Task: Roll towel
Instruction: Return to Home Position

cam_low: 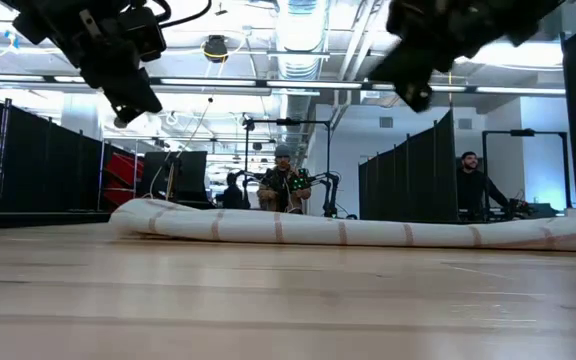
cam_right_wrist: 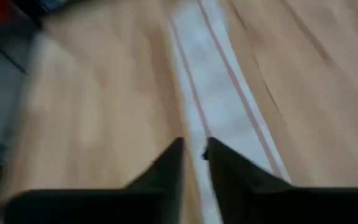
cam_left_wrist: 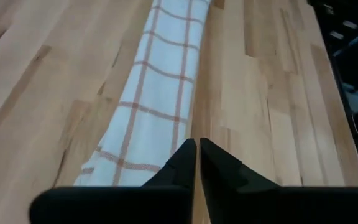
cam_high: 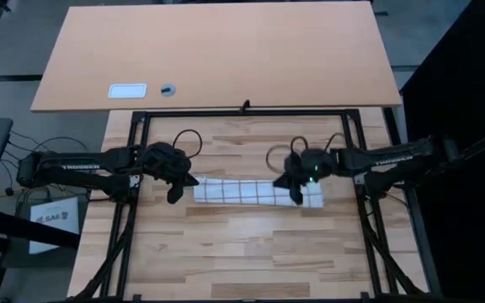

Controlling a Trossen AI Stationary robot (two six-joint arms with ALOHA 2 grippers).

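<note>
The towel [cam_high: 255,192] lies folded and free, so the left end effector [cam_high: 173,197], fingers together, and the right end effector [cam_high: 298,196], barely apart, hang above its ends.

Both arms are matt black, built of boxy links joined by rounded housings. The left arm [cam_high: 66,166] carries white TROSSEN lettering along its long link. The right arm [cam_high: 394,156] bears the same white lettering. Thin black cables [cam_high: 188,132] loop out near each wrist, and a small green light [cam_high: 314,177] glows on the right one. The left claw [cam_left_wrist: 197,142] has two dark, wedge-shaped fingers that taper to slim tips from a flat black bar. The right claw [cam_right_wrist: 194,142] has the same form. In the low view the wrists look blocky and angular, with cable trailing from them.
</note>
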